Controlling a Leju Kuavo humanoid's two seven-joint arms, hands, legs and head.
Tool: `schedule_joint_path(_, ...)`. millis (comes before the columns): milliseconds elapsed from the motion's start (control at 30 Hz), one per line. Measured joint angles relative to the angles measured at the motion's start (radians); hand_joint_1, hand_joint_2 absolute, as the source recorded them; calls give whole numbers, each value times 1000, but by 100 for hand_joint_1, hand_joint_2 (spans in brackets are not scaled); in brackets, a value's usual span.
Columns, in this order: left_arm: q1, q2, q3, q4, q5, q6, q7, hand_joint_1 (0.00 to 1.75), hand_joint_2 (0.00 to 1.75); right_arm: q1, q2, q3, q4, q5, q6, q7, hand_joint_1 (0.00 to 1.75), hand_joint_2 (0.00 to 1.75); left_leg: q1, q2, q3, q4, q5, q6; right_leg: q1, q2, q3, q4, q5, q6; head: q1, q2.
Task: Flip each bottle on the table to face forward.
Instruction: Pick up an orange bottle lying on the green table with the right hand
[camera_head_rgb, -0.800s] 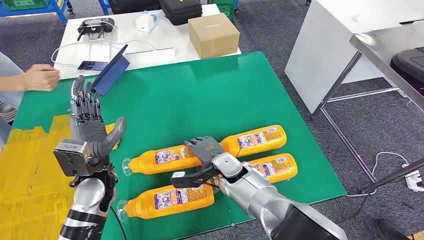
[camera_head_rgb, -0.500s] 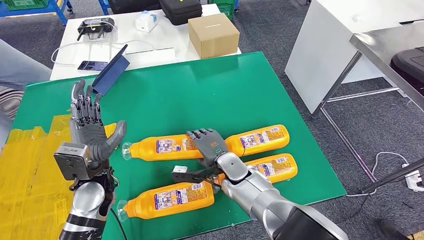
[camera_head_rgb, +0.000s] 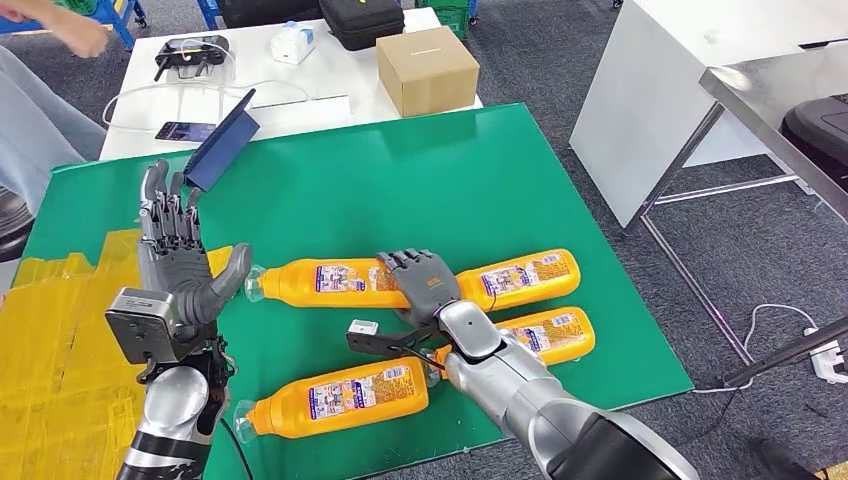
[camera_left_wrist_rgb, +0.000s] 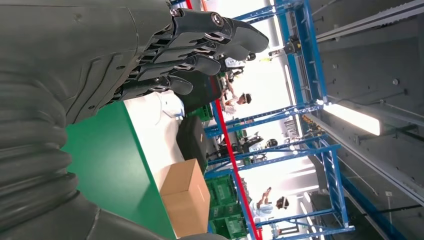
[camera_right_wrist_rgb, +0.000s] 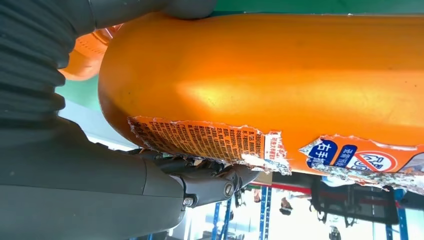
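At the green table (camera_head_rgb: 400, 180) are four orange bottles on their sides, caps pointing left. The far-left bottle (camera_head_rgb: 325, 282) is now being lifted off the table and is more level than 0.8 s ago, its cap closer to the left hand's thumb. The right hand (camera_head_rgb: 422, 282) rests palm-down over the junction where this bottle meets the far-right bottle (camera_head_rgb: 525, 276), fingers draped over the orange body; it has risen slightly along with the bottle. In the right wrist view the orange body, with its torn label, presses against the palm and the fingers (camera_right_wrist_rgb: 210, 182) curl round its far side, so the hand grips the far-left bottle. The near-right bottle (camera_head_rgb: 545, 333) lies just beside the right forearm, and the near-left bottle (camera_head_rgb: 345, 395) sits at the near edge; neither has shifted.

The left hand (camera_head_rgb: 180, 262) stays raised upright over the yellow patch (camera_head_rgb: 60, 330) on the left, fingers spread apart and holding nothing, much as before.

On the white table (camera_head_rgb: 250, 70) beyond stands a cardboard box (camera_head_rgb: 427, 68). A person's hand (camera_head_rgb: 75, 35), which was at the left edge of the green table earlier, is now at the far left corner of the head view, with a leg in blue jeans below it.
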Motion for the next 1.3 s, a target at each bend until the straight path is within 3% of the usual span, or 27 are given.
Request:
schedule_joint_path(233,12,0,-12,-20,-45,-18,22,0,175,48,-14,-110,-149,-72,-150,-102,175,175,0,0,0,0,0,0,0,0,0,0,0,0,0,0)
schedule_joint_path(400,25,4,-41,-48,-82,-107,62,0,175,185,-41,-248,-442,-238,-105,-219,175,175,0,-1,-1,0,0,0,0,-1,0,0,0,0,0,0)
schedule_joint_path(567,-10,25,-97,-66,-189,-195,130,0,175,379,-77,-344,-733,-414,-68,-335,175,175,0,-6,-2,0,0,0,0,-6,0,0,0,0,0,0)
schedule_joint_path(700,-23,34,-135,-76,-212,-214,149,0,175,473,-99,-383,-887,-464,-56,-368,175,175,0,-5,-2,0,0,0,0,-6,0,0,0,0,0,0)
schedule_joint_path(867,-9,43,-167,-77,-210,-234,164,0,175,492,-102,-409,-992,-486,-54,-385,175,175,0,-4,-1,0,0,0,0,-5,-1,0,0,0,0,0)
schedule_joint_path(1000,-10,53,-174,-72,-133,-306,197,0,175,515,-103,-422,-1052,-512,-46,-400,175,175,0,-4,-1,0,0,0,0,-5,-1,0,0,0,0,0)
schedule_joint_path(1133,-26,61,-176,-51,-40,-377,219,0,175,524,-103,-425,-1075,-544,-21,-413,175,175,0,-4,-1,0,0,0,0,-5,0,0,0,0,0,0)
schedule_joint_path(1300,-46,65,-178,-31,29,-391,227,0,175,525,-98,-422,-1076,-566,-16,-422,175,175,0,-4,-1,0,1,0,0,-5,0,0,0,0,0,0)
